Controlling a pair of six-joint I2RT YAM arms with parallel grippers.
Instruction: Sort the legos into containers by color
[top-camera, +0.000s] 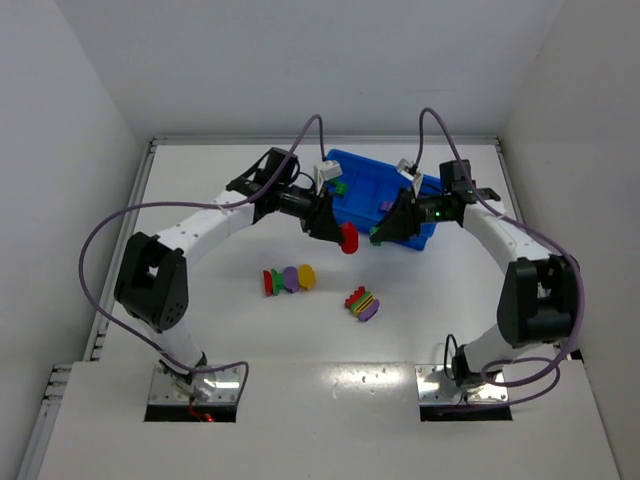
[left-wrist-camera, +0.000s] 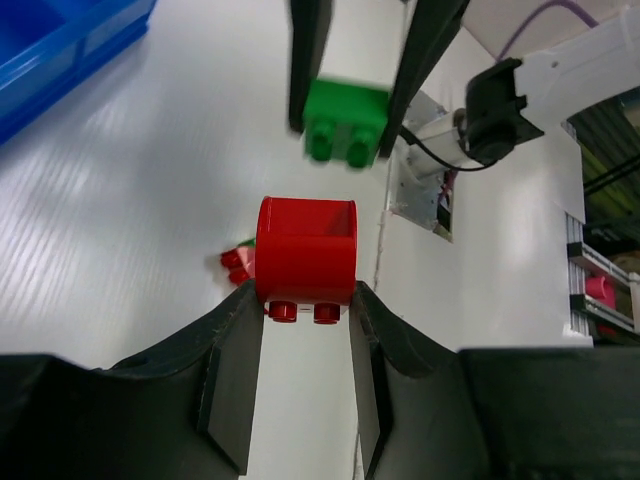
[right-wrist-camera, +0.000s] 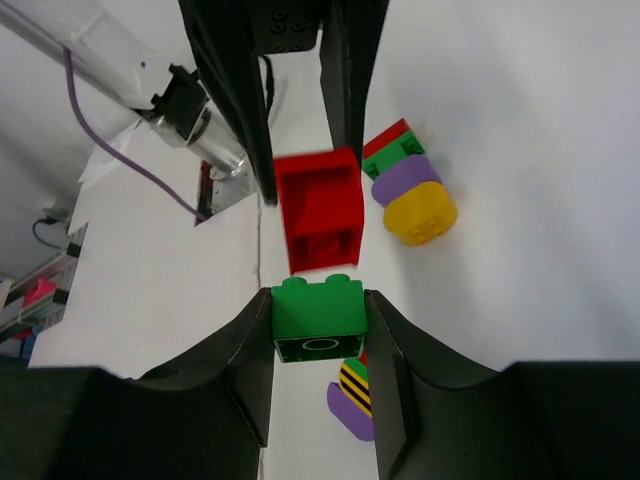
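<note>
My left gripper (top-camera: 345, 238) is shut on a red lego (left-wrist-camera: 306, 250), held in the air in front of the blue bin (top-camera: 375, 190). My right gripper (top-camera: 376, 236) is shut on a green lego (right-wrist-camera: 318, 318), facing the left one a short gap away. The two bricks are apart. The green brick also shows in the left wrist view (left-wrist-camera: 346, 120), the red one in the right wrist view (right-wrist-camera: 320, 208). On the table lie a red-green-purple-yellow row of legos (top-camera: 289, 279) and a striped multicoloured stack (top-camera: 362, 302). A green piece (top-camera: 341, 186) and a purple piece (top-camera: 384, 206) lie in the bin.
The white table is walled at the back and both sides. The bin's corner shows in the left wrist view (left-wrist-camera: 60, 50). Both arms arch over the table's middle, with purple cables looping above them.
</note>
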